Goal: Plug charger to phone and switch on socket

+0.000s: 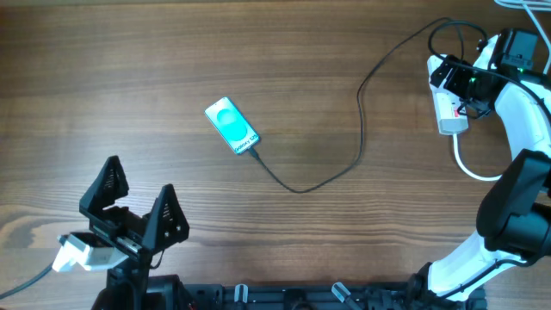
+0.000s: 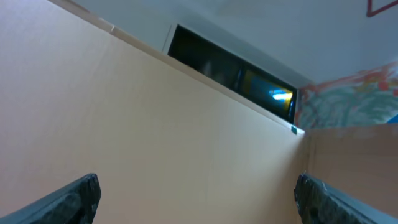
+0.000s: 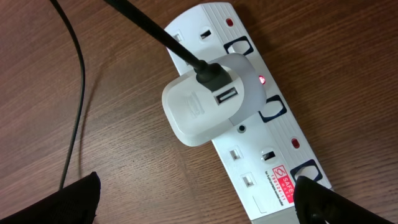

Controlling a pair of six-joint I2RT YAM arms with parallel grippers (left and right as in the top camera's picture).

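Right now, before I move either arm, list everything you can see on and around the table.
phone: one, turquoise face, left of table centre
charger: one, black cable, from the phone's near end to the adapter
adapter: one, white, plugged into the socket
socket: one, white strip, far right, one red light glowing beside the adapter
white cord: one, thick, curving off the socket's near end
table: one, brown wood
left gripper: black, open, empty, near left
right gripper: black, open, over the socket

Soft, even light covers my table (image 1: pixel 172 52); shadows are faint. My left wrist view is blurry, my right sharp, a red lamp (image 3: pixel 261 79) glowing on the power strip (image 3: pixel 280 134).
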